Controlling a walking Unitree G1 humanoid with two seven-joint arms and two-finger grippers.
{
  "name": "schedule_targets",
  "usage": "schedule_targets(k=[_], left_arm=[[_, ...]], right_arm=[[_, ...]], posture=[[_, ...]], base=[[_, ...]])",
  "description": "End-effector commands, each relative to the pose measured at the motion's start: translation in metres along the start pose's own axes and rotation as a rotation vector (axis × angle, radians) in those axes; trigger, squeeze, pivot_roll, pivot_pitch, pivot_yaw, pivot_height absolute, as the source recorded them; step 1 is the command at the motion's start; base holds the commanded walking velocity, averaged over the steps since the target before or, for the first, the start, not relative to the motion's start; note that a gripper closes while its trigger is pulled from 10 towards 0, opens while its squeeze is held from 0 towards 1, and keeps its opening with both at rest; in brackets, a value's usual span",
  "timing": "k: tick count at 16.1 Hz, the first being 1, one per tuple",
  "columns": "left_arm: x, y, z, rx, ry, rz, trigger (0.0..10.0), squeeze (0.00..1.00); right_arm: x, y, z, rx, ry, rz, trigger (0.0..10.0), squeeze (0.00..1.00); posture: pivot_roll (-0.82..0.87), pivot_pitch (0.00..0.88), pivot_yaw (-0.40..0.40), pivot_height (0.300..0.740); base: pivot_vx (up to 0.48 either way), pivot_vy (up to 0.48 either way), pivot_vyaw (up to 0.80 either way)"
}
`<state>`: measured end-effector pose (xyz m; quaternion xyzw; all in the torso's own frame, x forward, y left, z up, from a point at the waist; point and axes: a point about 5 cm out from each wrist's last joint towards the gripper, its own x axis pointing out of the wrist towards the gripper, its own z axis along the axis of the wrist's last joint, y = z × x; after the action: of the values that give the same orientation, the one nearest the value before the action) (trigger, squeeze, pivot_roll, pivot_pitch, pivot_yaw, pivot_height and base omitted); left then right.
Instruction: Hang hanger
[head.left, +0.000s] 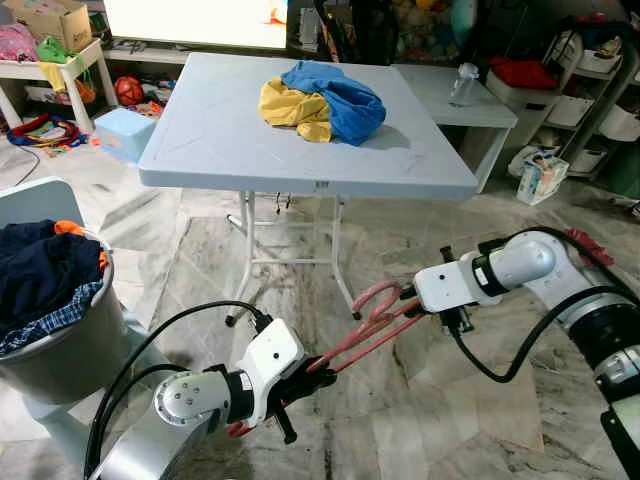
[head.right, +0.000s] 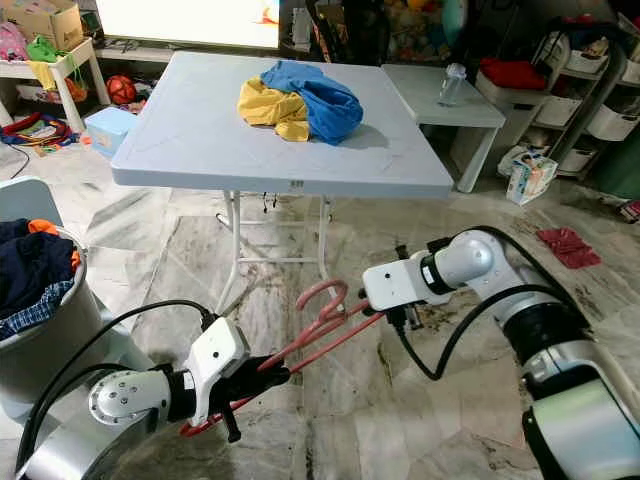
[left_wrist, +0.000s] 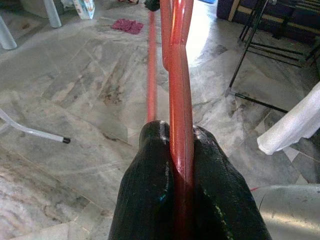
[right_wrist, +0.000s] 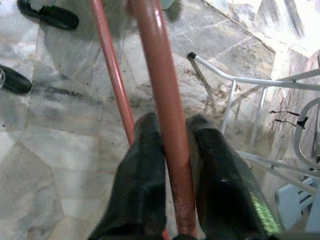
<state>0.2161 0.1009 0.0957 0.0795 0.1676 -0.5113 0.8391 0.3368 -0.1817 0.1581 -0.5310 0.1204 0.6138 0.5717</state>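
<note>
Both arms carry the red hanger (head.left: 365, 325) low in the centre of the head views, above the marble floor (head.left: 450, 400). The left gripper (left_wrist: 181, 165) is clamped on one end of it; the right gripper (right_wrist: 172, 150) has its fingers closed around the bar near the hook. This looks like the carrying step, with hanging not yet begun. No rail is plainly visible, so the next move probably calls for finding one; a dark rack (left_wrist: 260, 35) stands at the upper right of the left wrist view. The worktop (head.left: 200, 140) with piled clothes (head.left: 325, 100) fills the upper centre ahead, and a laundry basket (head.left: 60, 350) sits at lower left, neither in the way.
</note>
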Motion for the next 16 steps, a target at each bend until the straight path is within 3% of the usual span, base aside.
schedule_targets(k=[1,9,10,12,14,16], left_arm=[[0.001,-0.003,0.003,0.004,-0.007,-0.022,10.0,0.00],[0.001,-0.002,0.000,0.012,0.009,-0.030,10.0,0.00],[0.000,0.001,-0.001,0.029,0.010,-0.011,10.0,1.00],[0.000,0.007,-0.004,0.062,0.021,0.037,10.0,1.00],[0.001,0.017,-0.011,0.132,0.062,0.137,10.0,1.00],[0.001,0.025,-0.014,0.146,0.071,0.211,10.0,1.00]], right_arm=[[-0.014,-0.003,-0.007,-0.008,0.053,0.026,0.0,0.00],[-0.020,-0.004,-0.004,-0.059,0.063,0.133,0.0,0.00],[-0.019,-0.003,-0.005,-0.059,0.065,0.138,0.0,0.00],[-0.018,-0.002,-0.007,-0.045,0.072,0.131,0.0,0.00],[-0.014,-0.003,-0.015,-0.034,0.138,0.057,0.0,0.00],[-0.006,-0.001,-0.022,0.009,0.184,-0.021,0.0,0.00]], posture=[[0.09,0.003,-0.103,0.740],[0.09,0.002,-0.099,0.740],[0.09,0.004,-0.101,0.740],[0.09,0.004,-0.101,0.740],[0.09,0.004,-0.101,0.740],[0.08,0.003,-0.104,0.740]], base=[[0.000,0.000,0.00],[0.000,0.000,0.00],[0.000,0.000,0.00],[0.000,0.000,0.00],[0.000,0.000,0.00],[0.000,0.000,0.00]])
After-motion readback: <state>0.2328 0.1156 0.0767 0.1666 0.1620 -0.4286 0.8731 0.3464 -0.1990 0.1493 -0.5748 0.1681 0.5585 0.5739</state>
